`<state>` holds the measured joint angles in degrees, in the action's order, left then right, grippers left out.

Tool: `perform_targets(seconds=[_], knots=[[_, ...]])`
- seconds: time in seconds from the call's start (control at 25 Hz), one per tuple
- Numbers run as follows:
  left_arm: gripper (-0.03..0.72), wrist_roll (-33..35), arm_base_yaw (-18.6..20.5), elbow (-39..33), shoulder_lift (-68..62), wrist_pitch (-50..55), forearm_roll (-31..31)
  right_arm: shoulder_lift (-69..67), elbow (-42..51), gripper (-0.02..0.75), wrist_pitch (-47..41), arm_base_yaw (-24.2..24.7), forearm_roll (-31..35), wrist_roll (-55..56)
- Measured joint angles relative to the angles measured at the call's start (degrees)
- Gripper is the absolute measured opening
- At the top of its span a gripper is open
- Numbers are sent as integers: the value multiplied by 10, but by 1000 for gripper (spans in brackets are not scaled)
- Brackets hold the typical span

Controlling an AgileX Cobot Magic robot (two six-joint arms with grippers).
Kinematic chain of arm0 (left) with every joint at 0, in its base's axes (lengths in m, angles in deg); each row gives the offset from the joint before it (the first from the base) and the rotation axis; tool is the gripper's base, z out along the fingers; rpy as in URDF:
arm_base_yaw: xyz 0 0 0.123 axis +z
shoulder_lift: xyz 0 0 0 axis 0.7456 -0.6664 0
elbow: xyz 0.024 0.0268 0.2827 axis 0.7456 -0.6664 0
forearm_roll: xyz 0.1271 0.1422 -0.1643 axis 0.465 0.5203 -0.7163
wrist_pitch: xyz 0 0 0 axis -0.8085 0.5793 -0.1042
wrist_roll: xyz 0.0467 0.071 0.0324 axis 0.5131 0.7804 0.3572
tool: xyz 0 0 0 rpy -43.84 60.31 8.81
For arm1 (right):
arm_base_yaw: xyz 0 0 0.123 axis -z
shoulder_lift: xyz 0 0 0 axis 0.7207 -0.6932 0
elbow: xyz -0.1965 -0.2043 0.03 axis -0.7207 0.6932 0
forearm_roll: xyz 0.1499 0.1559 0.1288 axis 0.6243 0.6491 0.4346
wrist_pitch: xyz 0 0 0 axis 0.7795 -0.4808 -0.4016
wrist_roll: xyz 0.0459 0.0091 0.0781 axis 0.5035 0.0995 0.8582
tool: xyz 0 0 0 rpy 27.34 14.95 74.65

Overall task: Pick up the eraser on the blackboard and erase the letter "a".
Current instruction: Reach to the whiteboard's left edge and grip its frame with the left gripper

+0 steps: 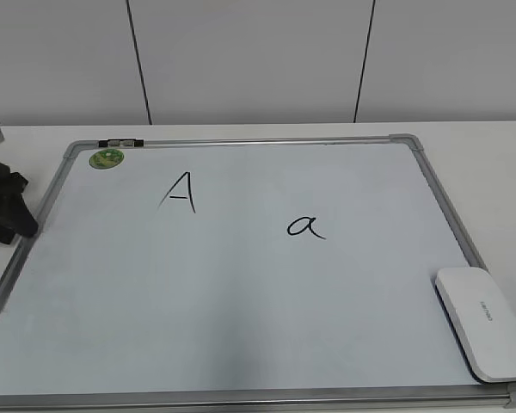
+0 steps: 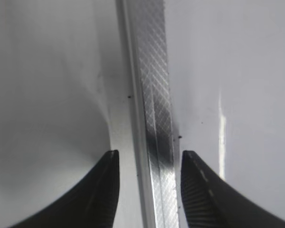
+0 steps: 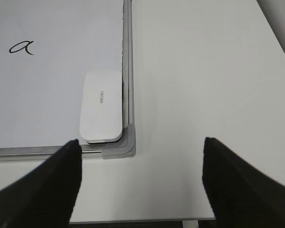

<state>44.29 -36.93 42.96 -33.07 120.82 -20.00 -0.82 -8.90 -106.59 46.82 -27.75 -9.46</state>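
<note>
— Where is the eraser (image 1: 484,321)?
— In the near right corner of the blackboard (image 1: 241,344). My right gripper (image 3: 140,183) is wide open, ready to grab it. My left gripper (image 2: 148,187), open too, waits over the left edge. The letter "a" (image 1: 305,227) isn't wiped.

A round green magnet (image 1: 107,158) sits far left. Near it, a capital "A" (image 1: 180,192) in black marker. White table (image 3: 199,95) underneath.
</note>
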Motion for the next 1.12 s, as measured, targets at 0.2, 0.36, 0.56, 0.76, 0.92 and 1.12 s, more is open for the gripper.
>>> perform_targets(seconds=[0.2, 0.36, 0.56, 0.76, 0.92, 1.12], knots=[[292, 2, 0, 0, -4, 0, -3, 0, 0, 587, 0, 0, 0, 0], [252, 4, 0, 3, -10, 0, -5, 0, 0, 587, 0, 0, 0, 0], [244, 4, 0, 19, -24, 8, -12, 0, 0, 587, 0, 0, 0, 0], [242, 4, 0, 19, -24, 10, -14, 0, 0, 587, 0, 0, 0, 0], [239, 4, 0, 19, -24, 11, -17, 0, 0, 587, 0, 0, 0, 0], [198, 4, 0, 19, -24, 13, -19, 0, 0, 587, 0, 0, 0, 0]])
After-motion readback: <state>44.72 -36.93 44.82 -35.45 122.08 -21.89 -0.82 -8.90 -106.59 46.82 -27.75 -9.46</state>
